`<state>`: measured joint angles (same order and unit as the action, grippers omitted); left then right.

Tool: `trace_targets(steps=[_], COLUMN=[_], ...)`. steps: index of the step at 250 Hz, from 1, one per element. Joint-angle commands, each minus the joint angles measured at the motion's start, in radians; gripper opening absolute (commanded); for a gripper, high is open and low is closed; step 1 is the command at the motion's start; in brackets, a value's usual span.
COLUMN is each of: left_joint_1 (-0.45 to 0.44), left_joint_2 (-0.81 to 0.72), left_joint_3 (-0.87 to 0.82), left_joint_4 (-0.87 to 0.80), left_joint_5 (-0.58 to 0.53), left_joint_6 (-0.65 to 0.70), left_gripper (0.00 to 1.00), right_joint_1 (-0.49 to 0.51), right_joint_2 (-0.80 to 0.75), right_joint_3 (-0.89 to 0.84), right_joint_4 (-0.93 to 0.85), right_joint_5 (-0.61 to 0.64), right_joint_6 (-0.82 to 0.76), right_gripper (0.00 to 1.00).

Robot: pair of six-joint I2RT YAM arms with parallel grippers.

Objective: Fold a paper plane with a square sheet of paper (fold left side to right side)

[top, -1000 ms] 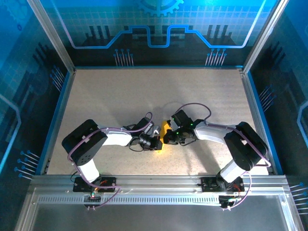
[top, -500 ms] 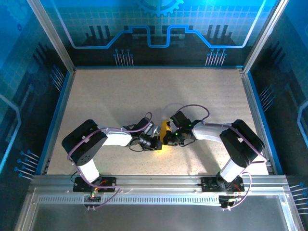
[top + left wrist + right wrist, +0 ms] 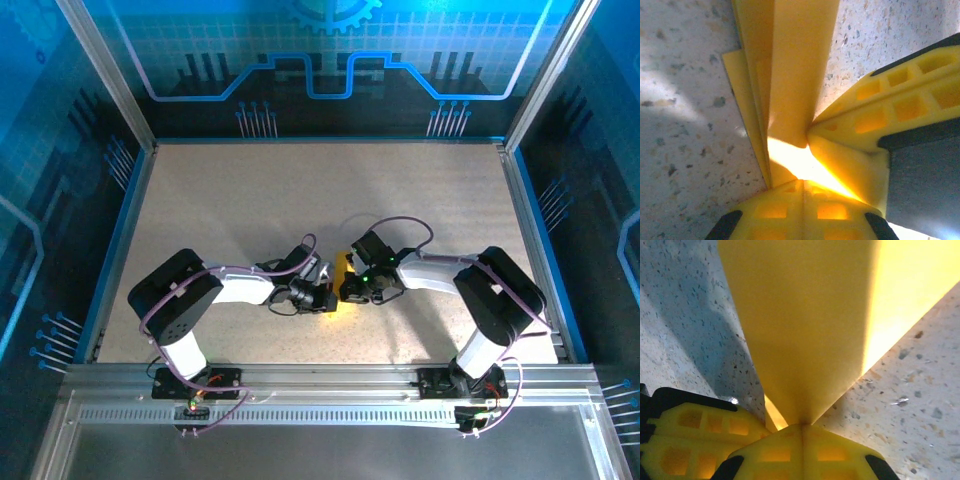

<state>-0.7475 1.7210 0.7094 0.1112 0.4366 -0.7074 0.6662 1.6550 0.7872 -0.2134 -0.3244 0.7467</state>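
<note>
Left wrist view: the left arm's fingers [image 3: 771,212] are pressed together on the near end of the folded yellow paper [image 3: 795,75], whose layers fan out above the speckled desk [image 3: 685,125], while the right arm's fingers [image 3: 865,135] meet the paper from the right. In the right wrist view, the right arm's fingers [image 3: 775,455] are likewise clamped on the paper's narrow end, and the sheet [image 3: 805,330] widens away from them. From the top external camera, the paper [image 3: 344,264] sits between the two wrists, toward the desk's near edge, with both arms bent inward to it.
</note>
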Motion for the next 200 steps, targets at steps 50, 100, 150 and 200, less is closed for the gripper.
trace_targets(steps=[50, 100, 150, 200], left_joint_1=[-0.019, -0.02, -0.02, -0.019], left_joint_2=[0.012, 0.01, -0.013, -0.034], left_joint_3=[-0.031, -0.028, -0.02, 0.042], left_joint_4=[-0.081, -0.077, -0.072, -0.085], left_joint_5=[-0.046, -0.043, -0.032, 0.007], left_joint_6=[0.003, -0.002, -0.015, -0.011], left_gripper=[0.0, 0.0, 0.0, 0.0], right_joint_1=[-0.046, -0.071, -0.083, -0.086], right_joint_2=[-0.018, 0.045, 0.087, 0.121], right_joint_3=[0.043, 0.072, 0.062, 0.049], right_joint_4=[0.004, -0.023, -0.044, -0.041], right_joint_5=[-0.036, -0.008, 0.029, 0.032], right_joint_6=[-0.033, -0.063, -0.079, -0.089], right_gripper=[0.06, 0.06, 0.06, 0.06])
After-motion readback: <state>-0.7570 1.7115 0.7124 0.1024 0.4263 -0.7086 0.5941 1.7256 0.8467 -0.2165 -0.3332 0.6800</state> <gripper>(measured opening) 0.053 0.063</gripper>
